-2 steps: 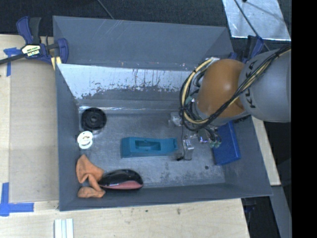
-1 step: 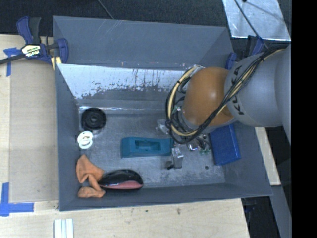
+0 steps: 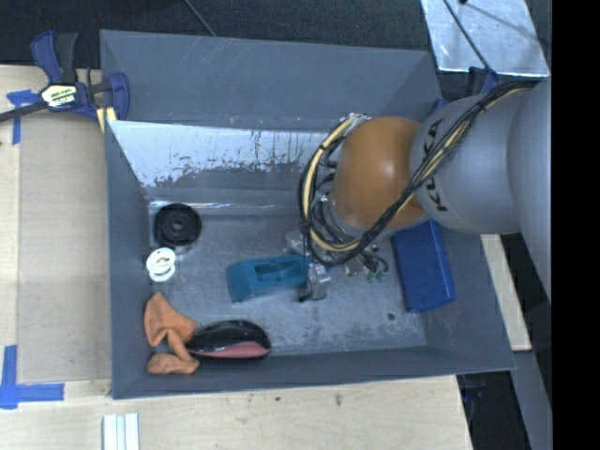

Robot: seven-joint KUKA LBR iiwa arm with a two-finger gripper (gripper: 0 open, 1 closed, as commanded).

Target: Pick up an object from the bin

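Crowded along the bin's (image 3: 272, 82) left wall: black disc (image 3: 176, 223), white cap (image 3: 161, 264), orange cloth (image 3: 165, 331). Open floor by the far wall's middle and near right corner.

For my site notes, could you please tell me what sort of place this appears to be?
Most likely a robotics lab's bin-picking test station: a grey metal bin holds unrelated oddments, such as a teal plastic tool and an orange cloth, and a KUKA arm reaches in.
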